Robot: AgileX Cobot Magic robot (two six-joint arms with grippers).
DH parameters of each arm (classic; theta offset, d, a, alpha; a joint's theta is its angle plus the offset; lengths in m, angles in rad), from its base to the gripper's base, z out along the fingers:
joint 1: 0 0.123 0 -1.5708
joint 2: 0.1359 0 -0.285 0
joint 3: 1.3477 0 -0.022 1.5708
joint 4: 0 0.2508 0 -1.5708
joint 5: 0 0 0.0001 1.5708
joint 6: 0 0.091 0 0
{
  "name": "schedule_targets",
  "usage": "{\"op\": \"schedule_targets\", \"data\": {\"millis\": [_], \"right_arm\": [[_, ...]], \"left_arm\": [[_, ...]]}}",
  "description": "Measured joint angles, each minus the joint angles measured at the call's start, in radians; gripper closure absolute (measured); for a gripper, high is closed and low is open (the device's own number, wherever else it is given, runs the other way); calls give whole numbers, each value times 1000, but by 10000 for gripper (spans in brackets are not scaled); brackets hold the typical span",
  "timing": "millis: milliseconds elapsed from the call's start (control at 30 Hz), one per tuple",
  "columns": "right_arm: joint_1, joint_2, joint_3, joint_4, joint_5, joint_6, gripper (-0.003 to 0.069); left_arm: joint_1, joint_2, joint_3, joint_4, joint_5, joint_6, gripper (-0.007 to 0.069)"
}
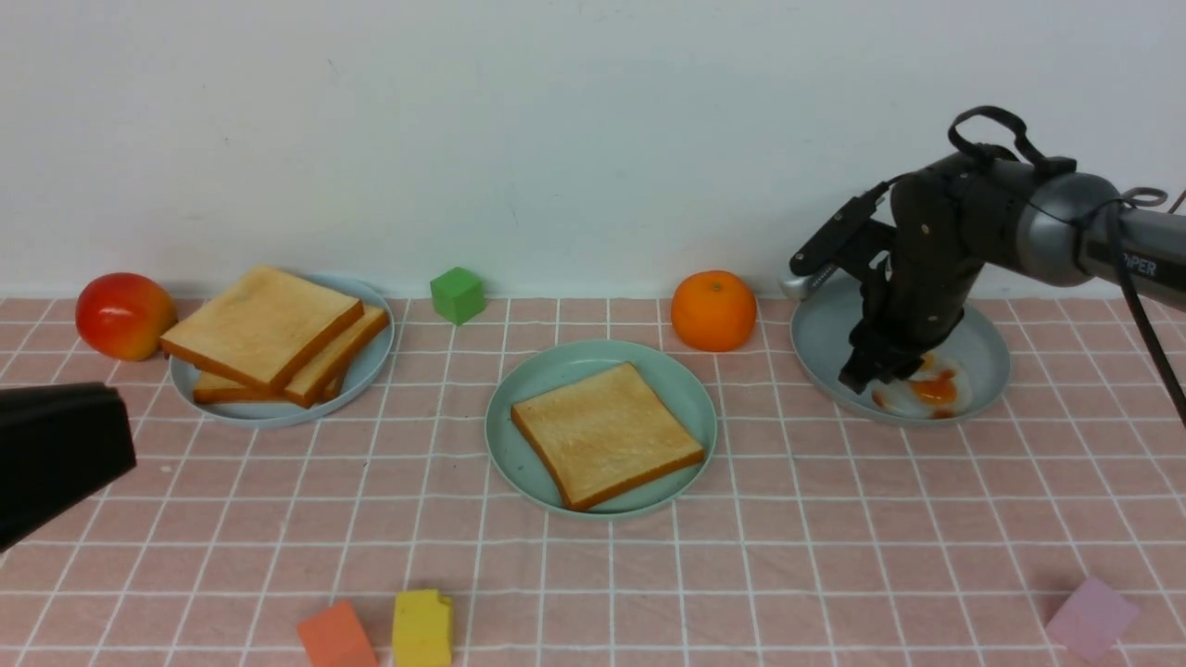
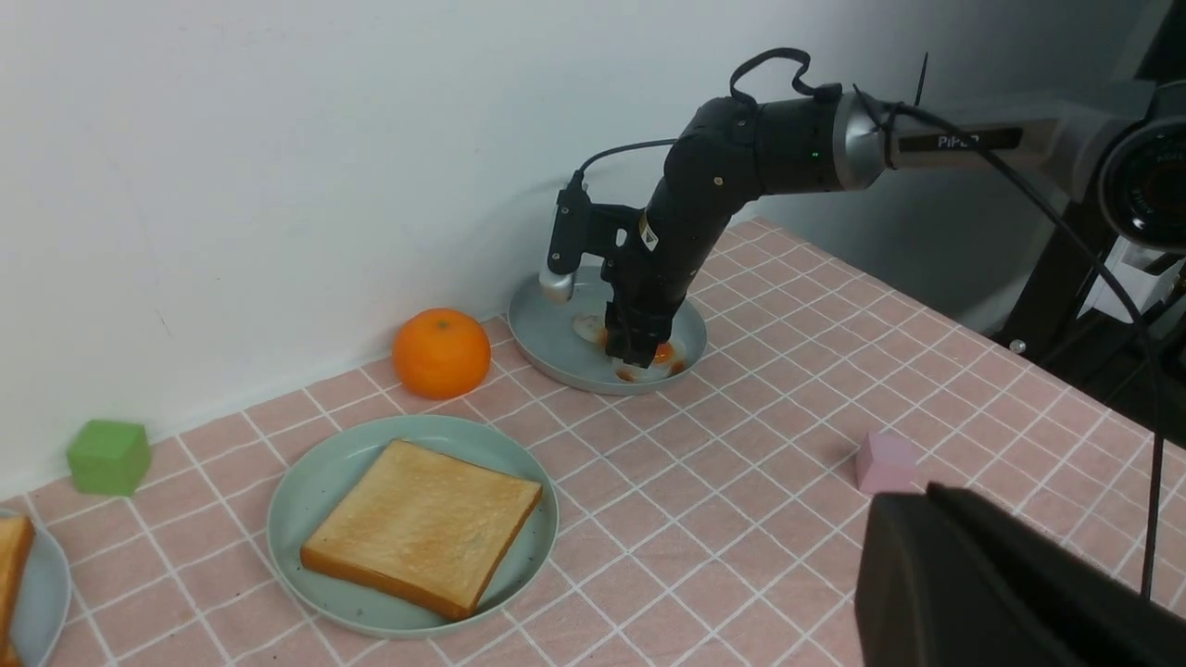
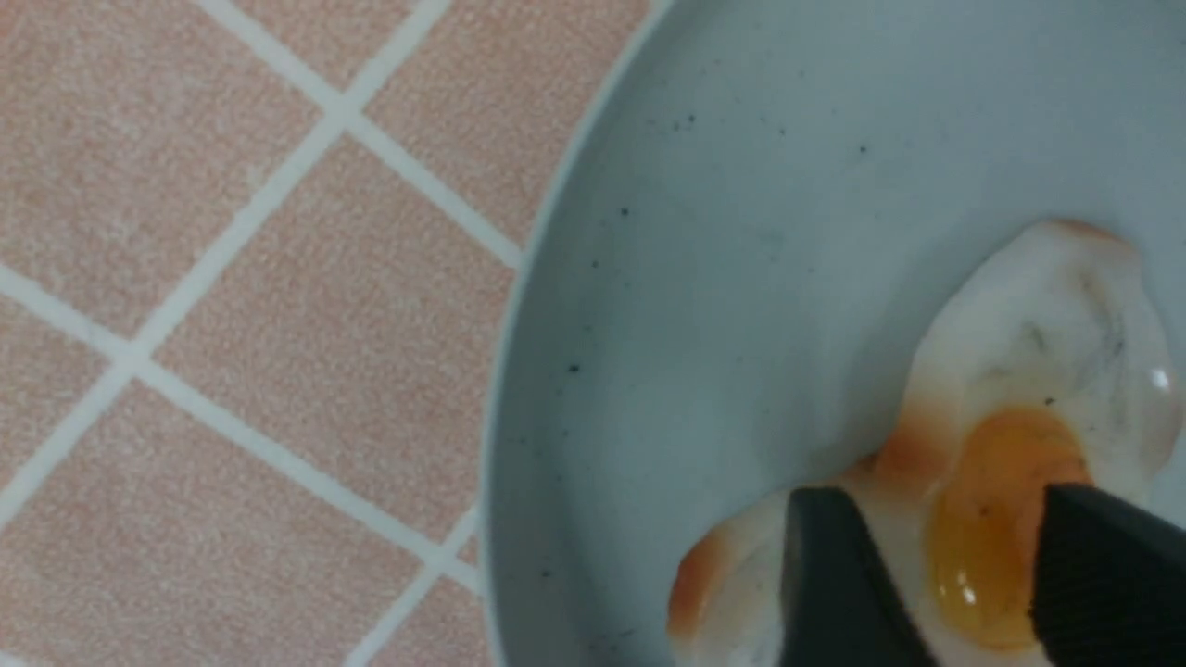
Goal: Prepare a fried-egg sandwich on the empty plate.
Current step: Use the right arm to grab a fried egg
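Your tabletop (image 1: 834, 556) wears a pink cloth with a white grid and runs back to a plain white wall (image 1: 556, 139). In the middle sits the round mint-green speckled plate (image 1: 567, 369), with one square golden-brown toast slice (image 1: 604, 434) lying flat on it. To the robot's left, a pale blue plate (image 1: 366, 371) carries a stack of golden-brown toast slices (image 1: 264, 324), the top one skewed across those below. To the right, close to the wall, a grey-blue plate (image 1: 982, 347) holds the flat white fried egg with an orange yolk (image 1: 936, 389).

Your right fingers (image 3: 834, 593) stand apart, tips down on the egg with the yolk between them. The egg lies flat on its plate and they have not closed on it. Your left fingers (image 2: 973, 574) are pressed together with nothing in them, hanging over the near left of the tabletop, well apart from every plate.

Along the wall you have a red-and-yellow round fruit (image 1: 123, 315) beside the pale blue plate, a green cube (image 1: 458, 295), and a round orange (image 1: 712, 310) near the grey-blue plate. At the near edge an orange-red block (image 1: 335, 637) sits just beside a yellow block (image 1: 422, 628), with a pale pink block (image 1: 1091, 619) far to the right. Past the tabletop's right side, the left wrist view shows the round black joint of your own right arm.
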Motion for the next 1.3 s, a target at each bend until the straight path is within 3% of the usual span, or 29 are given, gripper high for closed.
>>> {"op": "schedule_targets", "data": {"millis": [267,533,900,1167,1300], "right_arm": [[0,4,0,-32,-8,81,156],[0,23,-6,-75,-34,96,153],[2,32,-6,-96,-35,98,352],[5,32,-10,-99,-34,98,589],[10,32,-10,-107,-32,98,596]], "left_arm": [[0,0,0,36,1,0,638],[0,0,0,48,1,0,638],[0,0,0,51,1,0,637],[0,0,0,51,1,0,637],[0,0,0,51,1,0,637]]}}
